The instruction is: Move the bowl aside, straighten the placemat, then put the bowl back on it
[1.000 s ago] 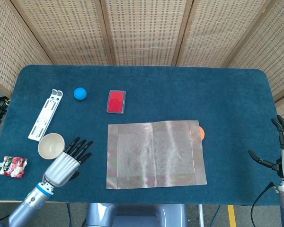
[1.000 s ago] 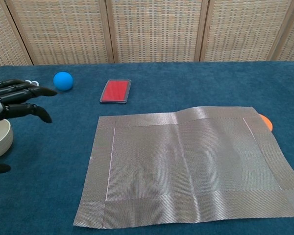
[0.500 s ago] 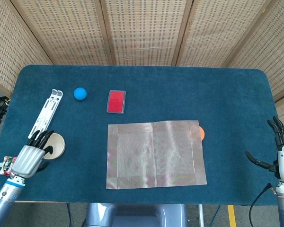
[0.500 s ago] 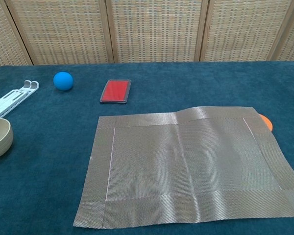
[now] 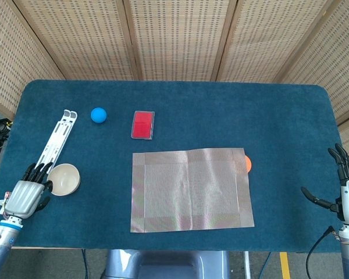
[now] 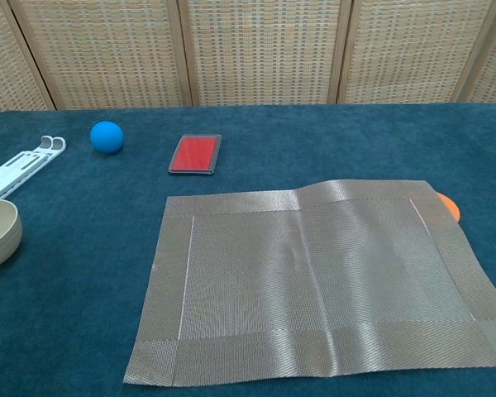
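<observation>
Bowl (image 5: 64,178): cream, upright on the blue desk (image 5: 180,104) near its left front edge, well apart from the placemat; in the chest view only its right part shows at the left border.
Placemat (image 5: 191,189): silvery woven rectangle lying flat in the middle front of the desk, with fold creases across it and a slight ridge near its far edge; nothing sits on it.
Left hand (image 5: 24,196): at the desk's left front corner, just beside the bowl on its left; fingers (image 5: 34,171) point away from the robot, slightly apart, holding nothing. Whether a fingertip touches the bowl's rim cannot be told.
Right hand (image 5: 348,195): off the desk's right front edge, upright, fingers spread with the thumb out to the side, holding nothing.
Orange disc (image 5: 248,163): peeks out from under the placemat's right far corner.
Red card case (image 5: 142,124): flat on the desk beyond the placemat's left far corner.
Blue ball (image 5: 98,114): left of the red card case, apart from it.
White stand (image 5: 57,141): long folded plastic piece lying diagonally, between the blue ball and the bowl.
Backdrop: woven cane screens (image 5: 174,35) behind the desk.
</observation>
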`<state>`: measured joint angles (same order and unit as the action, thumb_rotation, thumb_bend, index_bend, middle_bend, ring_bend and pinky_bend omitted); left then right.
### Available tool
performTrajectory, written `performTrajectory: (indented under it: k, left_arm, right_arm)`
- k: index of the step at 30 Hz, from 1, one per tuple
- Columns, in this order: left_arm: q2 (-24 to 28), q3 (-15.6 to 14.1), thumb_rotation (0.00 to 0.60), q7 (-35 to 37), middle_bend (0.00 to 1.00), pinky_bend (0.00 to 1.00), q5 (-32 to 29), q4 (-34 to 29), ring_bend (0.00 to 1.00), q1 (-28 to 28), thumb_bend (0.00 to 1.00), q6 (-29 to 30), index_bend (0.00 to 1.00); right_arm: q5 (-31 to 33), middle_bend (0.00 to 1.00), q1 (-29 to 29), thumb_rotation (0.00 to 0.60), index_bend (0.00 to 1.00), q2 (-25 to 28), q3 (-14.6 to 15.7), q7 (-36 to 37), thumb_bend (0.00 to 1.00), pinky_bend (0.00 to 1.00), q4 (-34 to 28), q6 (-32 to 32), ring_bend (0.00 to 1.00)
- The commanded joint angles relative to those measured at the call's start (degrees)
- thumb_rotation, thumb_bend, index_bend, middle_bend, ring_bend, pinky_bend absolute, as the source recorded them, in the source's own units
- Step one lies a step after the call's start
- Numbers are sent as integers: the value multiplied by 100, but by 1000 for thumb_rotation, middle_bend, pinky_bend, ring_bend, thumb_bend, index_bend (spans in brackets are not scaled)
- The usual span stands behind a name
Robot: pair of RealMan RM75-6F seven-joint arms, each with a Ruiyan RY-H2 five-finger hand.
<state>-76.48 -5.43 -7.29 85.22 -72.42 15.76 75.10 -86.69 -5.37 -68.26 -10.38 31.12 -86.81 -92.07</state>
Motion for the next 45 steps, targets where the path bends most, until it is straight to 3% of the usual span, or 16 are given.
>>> performTrajectory:
  k: [1,32,45]
  left_arm:
    - [-99,69,600,31,0,0,-58,102,0,35,361,-144,527]
    - [-427,251,600,37,0,0,-103,413,0,108,480,-610,639]
    - [-260,292,600,-127,0,0,519,-230,0,141,481,36,657]
  right_arm:
    - [-1,0,1,600,123,-1,1,-2,307,0,-5,-5,0]
    - [11,0,9,600,123,6,8,52,307,0,10,-33,0]
    - [31,0,26,600,123,15,-9,89,307,0,15,-67,0]
